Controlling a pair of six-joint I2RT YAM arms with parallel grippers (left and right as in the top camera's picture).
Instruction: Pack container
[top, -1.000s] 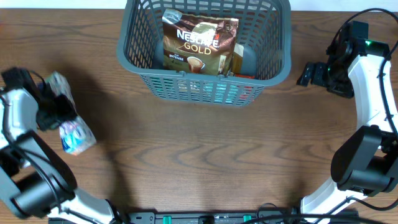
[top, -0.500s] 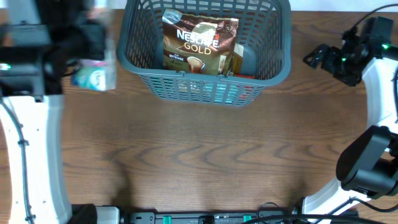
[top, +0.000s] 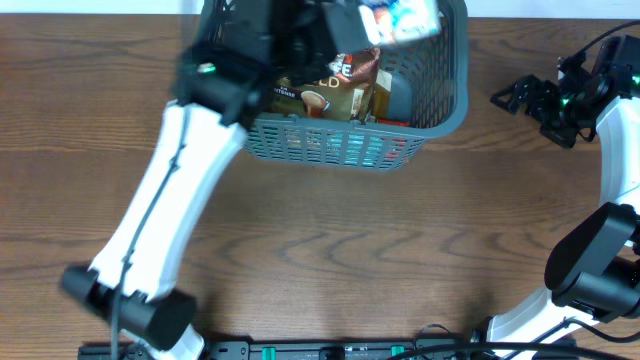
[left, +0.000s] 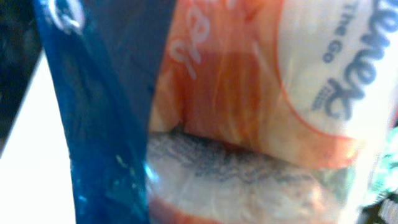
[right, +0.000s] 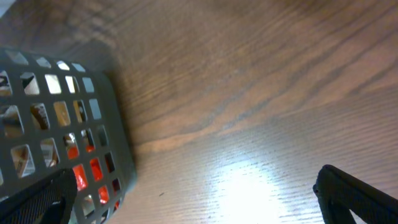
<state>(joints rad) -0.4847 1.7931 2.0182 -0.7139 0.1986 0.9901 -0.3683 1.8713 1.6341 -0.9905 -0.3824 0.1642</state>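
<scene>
The container (top: 452, 108), a dark grey lattice basket, stands at the back middle of the table. It holds a Nescafé Gold bag (top: 345, 88) and other packets. My left gripper (top: 345, 28) reaches over the basket, shut on a plastic-wrapped Kleenex tissue pack (top: 402, 17) held above the basket's back right part. The pack (left: 249, 93), with blue and orange print, fills the left wrist view and hides the fingers. My right gripper (top: 516, 95) is open and empty to the right of the basket. In the right wrist view the basket's wall (right: 74, 124) is at the left, between and beyond the spread fingers (right: 193, 202).
Bare brown wood table (top: 330, 240) lies in front of the basket. Something red (right: 87, 171) shows through the lattice. The left arm's white link (top: 165, 210) slants across the table's left half.
My left arm has swung from the table's left side up and over the basket, carrying the tissue pack. The right gripper has drifted slightly right and stays open.
</scene>
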